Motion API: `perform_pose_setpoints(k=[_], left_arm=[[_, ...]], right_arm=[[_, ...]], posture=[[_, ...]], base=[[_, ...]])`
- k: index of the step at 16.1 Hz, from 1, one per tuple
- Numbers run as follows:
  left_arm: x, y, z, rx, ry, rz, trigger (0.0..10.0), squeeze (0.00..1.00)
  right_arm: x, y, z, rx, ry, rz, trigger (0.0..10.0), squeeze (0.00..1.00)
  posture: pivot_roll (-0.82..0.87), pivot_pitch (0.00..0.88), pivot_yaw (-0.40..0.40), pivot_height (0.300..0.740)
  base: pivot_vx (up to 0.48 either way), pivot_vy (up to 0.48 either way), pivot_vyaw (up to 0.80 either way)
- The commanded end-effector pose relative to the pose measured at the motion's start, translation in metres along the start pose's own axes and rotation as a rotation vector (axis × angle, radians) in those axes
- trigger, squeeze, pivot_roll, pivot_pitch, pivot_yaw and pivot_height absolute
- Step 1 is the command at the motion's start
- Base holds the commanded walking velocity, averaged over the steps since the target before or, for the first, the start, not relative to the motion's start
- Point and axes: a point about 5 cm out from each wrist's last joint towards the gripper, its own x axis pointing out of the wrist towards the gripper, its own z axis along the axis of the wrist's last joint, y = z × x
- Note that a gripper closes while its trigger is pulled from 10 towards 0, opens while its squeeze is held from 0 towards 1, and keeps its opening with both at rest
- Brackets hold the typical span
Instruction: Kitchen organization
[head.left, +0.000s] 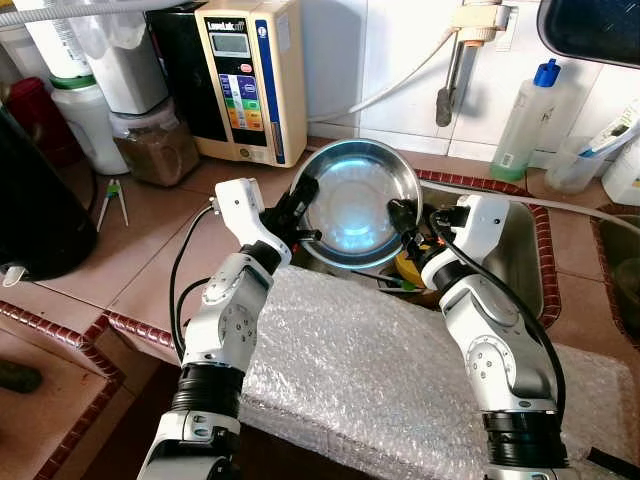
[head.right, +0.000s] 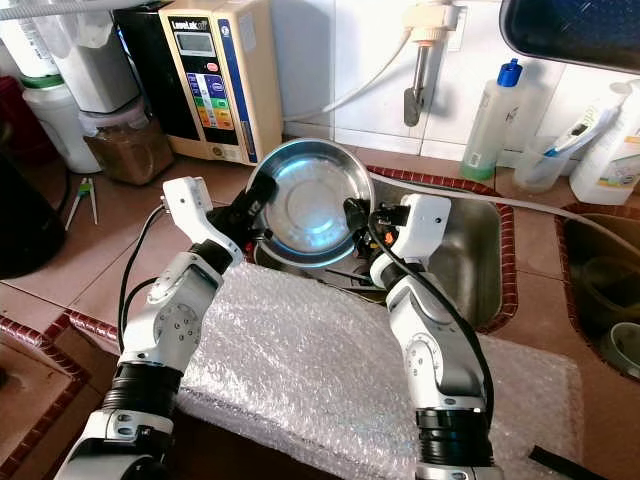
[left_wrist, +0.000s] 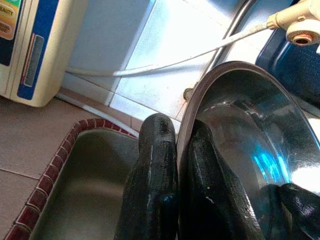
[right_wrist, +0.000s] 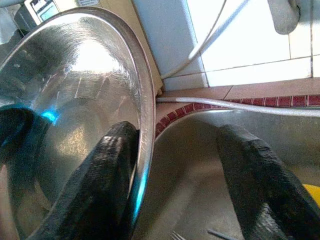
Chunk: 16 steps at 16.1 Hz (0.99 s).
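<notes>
We see a steel bowl (head.left: 355, 203) held tilted on edge above the sink (head.left: 515, 262), its hollow facing us with a blue glow on the metal. Our left gripper (head.left: 297, 212) is pinching the bowl's left rim: in the left wrist view one black finger (left_wrist: 152, 185) lies outside the rim and the other inside, pressed tight on the metal. Our right gripper (head.left: 408, 222) is at the bowl's right rim, spread wide; in the right wrist view one finger (right_wrist: 107, 175) lies inside the bowl against the rim, while the other (right_wrist: 252, 175) stands well apart over the sink basin. Under the bowl, in the sink, something yellow (head.left: 408, 268) and some utensils show, too hidden to tell. A sheet of bubble wrap (head.left: 350, 365) covers the counter edge nearest us. Behind the bowl a cream water machine (head.left: 250, 75) stands against the tiled wall, and a bottle with a blue cap (head.left: 527, 115) stands right of the tap (head.left: 452, 70)
</notes>
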Motion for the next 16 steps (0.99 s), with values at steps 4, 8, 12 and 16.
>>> perform_pose_setpoints(k=[4,8,12,16], left_arm=[[0.0,0.001,0.016,0.043,-0.071,0.004,0.0,0.0],[0.0,0.002,0.017,0.059,-0.074,0.009,0.0,0.0],[-0.001,0.003,0.018,0.081,-0.073,0.01,0.0,0.0],[0.0,0.005,0.02,0.098,-0.076,0.017,0.0,0.0]], right_arm=[[-0.003,-0.002,-0.013,-0.002,0.112,-0.005,0.0,0.0],[-0.009,0.007,-0.028,-0.009,0.231,0.096,0.0,0.0],[-0.01,0.004,-0.031,-0.019,0.257,0.084,0.0,0.0],[-0.009,-0.006,-0.03,-0.02,0.248,0.016,0.0,0.0]], posture=[[-0.15,0.0,0.083,0.74],[-0.15,0.0,0.082,0.74],[-0.15,0.0,0.084,0.74],[-0.15,0.0,0.086,0.74]], base=[[0.0,0.0,0.0],[0.0,0.0,0.0],[0.0,0.0,0.0],[0.0,0.0,0.0]])
